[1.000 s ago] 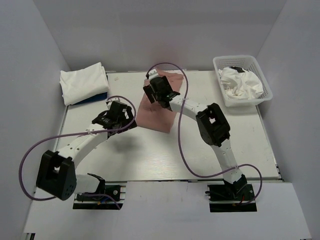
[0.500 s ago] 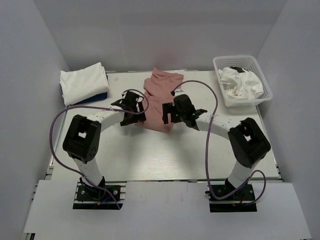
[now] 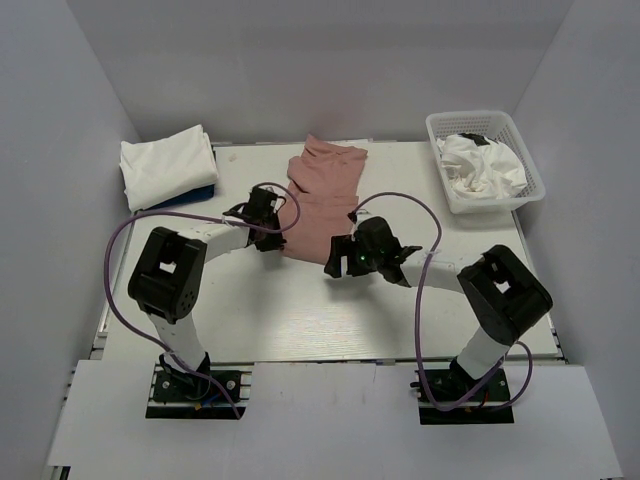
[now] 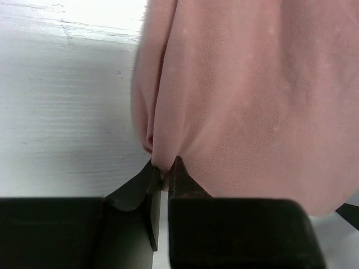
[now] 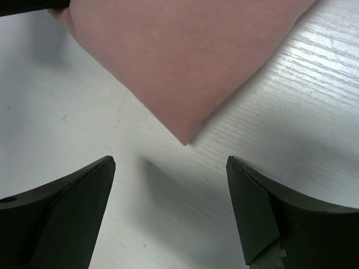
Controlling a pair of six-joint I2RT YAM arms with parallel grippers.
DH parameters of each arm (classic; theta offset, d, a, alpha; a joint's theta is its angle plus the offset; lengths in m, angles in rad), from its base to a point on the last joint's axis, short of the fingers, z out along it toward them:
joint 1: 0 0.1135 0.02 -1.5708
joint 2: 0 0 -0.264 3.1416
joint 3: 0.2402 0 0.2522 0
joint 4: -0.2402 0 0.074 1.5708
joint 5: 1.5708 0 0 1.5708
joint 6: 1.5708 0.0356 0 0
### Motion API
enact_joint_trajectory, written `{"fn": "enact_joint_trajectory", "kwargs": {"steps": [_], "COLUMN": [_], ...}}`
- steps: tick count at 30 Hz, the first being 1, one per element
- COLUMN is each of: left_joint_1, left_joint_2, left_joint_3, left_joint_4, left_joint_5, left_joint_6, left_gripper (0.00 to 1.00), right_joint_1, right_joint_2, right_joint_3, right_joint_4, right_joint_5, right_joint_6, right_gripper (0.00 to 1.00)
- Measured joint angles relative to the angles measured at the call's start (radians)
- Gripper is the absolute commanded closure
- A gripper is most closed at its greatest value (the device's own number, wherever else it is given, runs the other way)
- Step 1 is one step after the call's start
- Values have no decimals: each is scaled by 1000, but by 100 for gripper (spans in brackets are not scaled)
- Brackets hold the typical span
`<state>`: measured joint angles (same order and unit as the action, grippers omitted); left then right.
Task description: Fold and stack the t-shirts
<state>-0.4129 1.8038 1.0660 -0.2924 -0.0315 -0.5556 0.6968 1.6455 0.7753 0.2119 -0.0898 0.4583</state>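
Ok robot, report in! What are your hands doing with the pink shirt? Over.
Left gripper shut on pink t-shirt edge. Right gripper open, empty, just short of its near corner. Folded white stack and basket off to the sides.

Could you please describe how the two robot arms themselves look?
The left arm and right arm each have white tubular links, boxy black joint housings, a looping purple cable and black wedge-shaped jaws. No markings are visible.

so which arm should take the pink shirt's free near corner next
Right. The right gripper is open with a corner of the pink shirt just ahead of it; the left gripper is shut on the shirt's side edge.
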Motion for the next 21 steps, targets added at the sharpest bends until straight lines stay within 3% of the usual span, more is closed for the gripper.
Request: {"fn": "enact_joint_trajectory", "kwargs": {"steps": [9, 10, 12, 13, 14, 16, 21], "left_joint_1": [5, 5, 2, -1, -3, -6, -15], "left_joint_2": [-29, -36, -48, -53, -58, -71, -143], "left_joint_3": [-71, -81, -97, -103, -110, -128, -203], "left_joint_4": [90, 97, 103, 107, 111, 117, 113], "left_joint_5": [40, 41, 43, 44, 45, 52, 82], "left_joint_6": [-9, -10, -11, -11, -11, -13, -21], "left_gripper": [100, 100, 100, 100, 100, 100, 100], "right_joint_1": [0, 0, -1, -1, -1, 0, 5], "right_joint_2": [57, 66, 88, 99, 108, 112, 53], "right_joint_3": [10, 16, 35, 45, 48, 48, 20], "right_joint_4": [80, 88, 86, 82, 80, 70, 24], "right_joint_5": [1, 3, 5, 7, 9, 9, 8], "right_joint_6": [12, 11, 5, 5, -1, 3, -3], "right_gripper": [31, 45, 63, 80, 89, 100, 100]}}
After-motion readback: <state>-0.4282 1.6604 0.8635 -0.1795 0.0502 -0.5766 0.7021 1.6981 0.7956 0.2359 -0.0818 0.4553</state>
